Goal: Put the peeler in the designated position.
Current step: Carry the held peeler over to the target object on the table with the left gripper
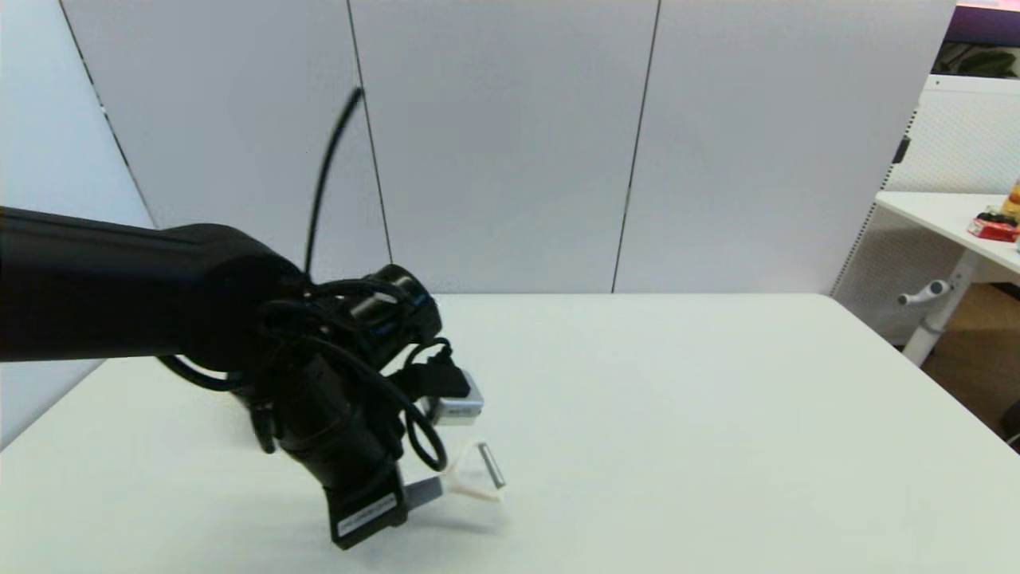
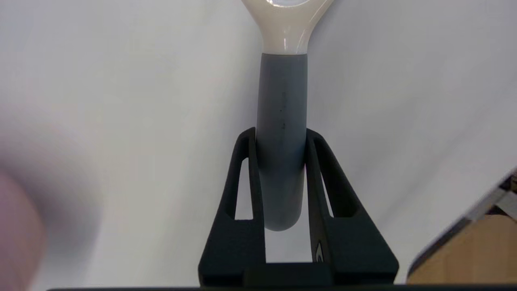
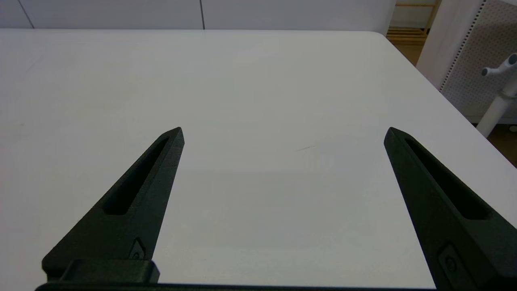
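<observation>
Between the closed jaws of the left gripper (image 2: pixel 280 133) sits the grey handle of the peeler (image 2: pixel 281 121) — clamped from both sides, its white forked head (image 1: pixel 472 478) and blade pointing away from the arm, low over the white table (image 1: pixel 717 414). Right gripper (image 3: pixel 282 133) — jaws spread wide, holding nothing, above bare tabletop.

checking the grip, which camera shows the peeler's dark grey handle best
The left wrist view: the left gripper is shut on the dark grey rounded handle of the white-headed peeler, seen close. The head view shows mostly its white forked head and metal blade. The right wrist view shows only the open right gripper over the white table.
</observation>
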